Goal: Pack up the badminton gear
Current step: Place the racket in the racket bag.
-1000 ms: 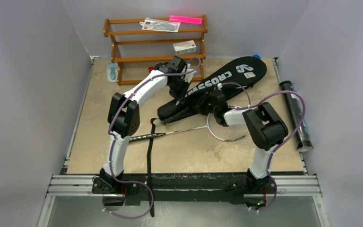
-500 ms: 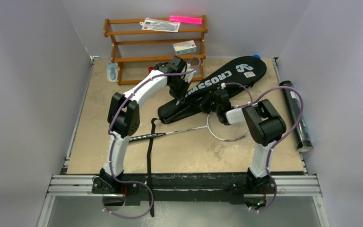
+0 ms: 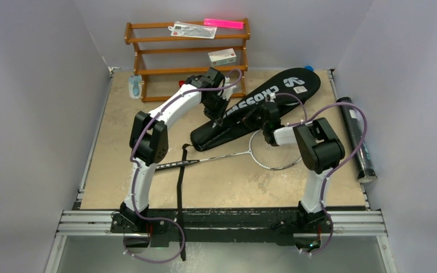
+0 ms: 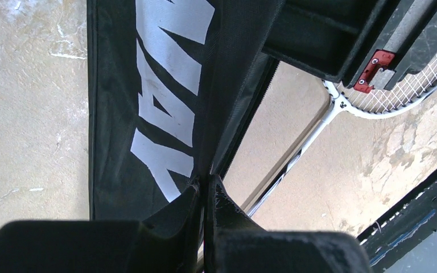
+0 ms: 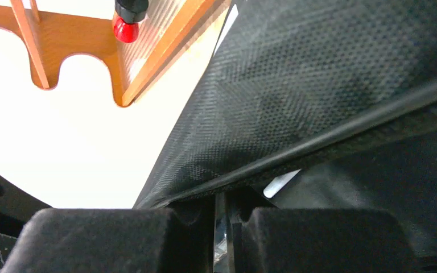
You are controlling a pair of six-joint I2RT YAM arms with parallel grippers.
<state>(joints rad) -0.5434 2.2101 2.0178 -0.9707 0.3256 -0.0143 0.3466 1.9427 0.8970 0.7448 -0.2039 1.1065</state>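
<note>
Two claws grip one black bag. It lies slantwise on the bench, its narrow end near the middle and its wide, rounded end toward the far right corner, with the white CROSSWAY lettering facing up. Along its near side the zip edge gapes, and the left wrist view shows the loose flap held up off the bench. No view shows what is inside the bag.

The left claw is pressed together on the bag's fabric at the narrow end, right by the lettering. The right claw sits further along the same open edge, toward the wide end. Its fingers are pressed almost together, and the bag's piped rim runs in at their tips.

One racket lies flat on the bench outside the bag, just on its near side. The right arm partly hides its strung head in the top view, and its shaft and black handle point toward the left edge. From the left wrist, the head shows beyond the raised flap.

A dark tube lies along the right edge, well apart from both claws; its contents cannot be made out. A black strap runs from near the bag's narrow end to the near edge. At the far edge stands a wooden rack carrying a white box and a pink strip.
</note>
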